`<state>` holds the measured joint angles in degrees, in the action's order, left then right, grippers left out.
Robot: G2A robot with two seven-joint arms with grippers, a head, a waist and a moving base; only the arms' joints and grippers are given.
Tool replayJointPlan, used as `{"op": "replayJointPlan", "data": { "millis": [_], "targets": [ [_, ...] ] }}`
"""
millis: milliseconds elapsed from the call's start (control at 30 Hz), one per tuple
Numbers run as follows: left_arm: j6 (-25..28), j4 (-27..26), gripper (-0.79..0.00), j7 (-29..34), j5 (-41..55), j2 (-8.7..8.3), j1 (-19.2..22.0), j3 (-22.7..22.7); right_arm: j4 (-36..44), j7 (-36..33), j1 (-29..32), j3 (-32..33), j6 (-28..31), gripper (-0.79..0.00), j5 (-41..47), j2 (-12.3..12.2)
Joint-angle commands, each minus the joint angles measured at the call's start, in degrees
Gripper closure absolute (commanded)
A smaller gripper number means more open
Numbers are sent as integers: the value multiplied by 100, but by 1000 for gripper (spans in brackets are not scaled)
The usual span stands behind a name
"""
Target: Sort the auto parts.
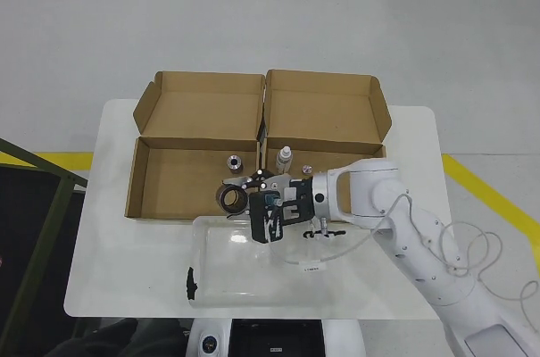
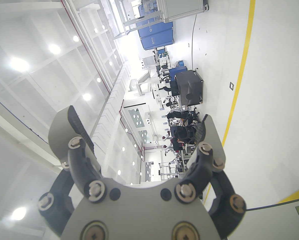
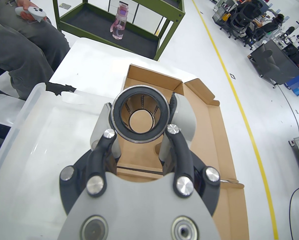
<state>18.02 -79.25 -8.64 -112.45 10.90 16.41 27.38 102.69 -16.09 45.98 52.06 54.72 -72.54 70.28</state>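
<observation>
My right gripper (image 1: 237,193) (image 3: 142,116) is shut on a steel cylindrical sleeve (image 1: 231,198) (image 3: 140,115) with a black ring face. It holds the sleeve over the near right corner of the left cardboard box (image 1: 176,183) (image 3: 214,131). A small round metal part (image 1: 234,162) lies inside that box near its right wall. A white bottle and a small metal part (image 1: 286,159) stand in the right cardboard box (image 1: 328,125). My left gripper (image 2: 139,126) is open, holds nothing and points up toward the ceiling and the room.
A clear plastic bin (image 1: 243,268) (image 3: 19,136) stands at the table's front edge, with a black piece (image 1: 191,284) (image 3: 60,88) on its left rim. A green cart (image 1: 29,205) (image 3: 119,13) stands left of the table. Both box lids stand up at the back.
</observation>
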Motion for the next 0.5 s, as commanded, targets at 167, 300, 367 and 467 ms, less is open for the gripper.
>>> {"op": "replayJointPlan", "data": {
  "millis": [167,300,367,467],
  "targets": [
    [0,0,-785,0,0,0,0,0,-383,172,-254,-141,-131,0,66,65],
    [0,0,-785,0,0,0,0,0,-642,253,-421,-253,-222,0,75,116],
    [0,0,-785,0,0,0,0,0,-797,273,-510,-320,-276,0,77,146],
    [0,0,-785,0,0,0,0,0,-1053,294,-655,-432,-351,0,99,197]
  ]
}}
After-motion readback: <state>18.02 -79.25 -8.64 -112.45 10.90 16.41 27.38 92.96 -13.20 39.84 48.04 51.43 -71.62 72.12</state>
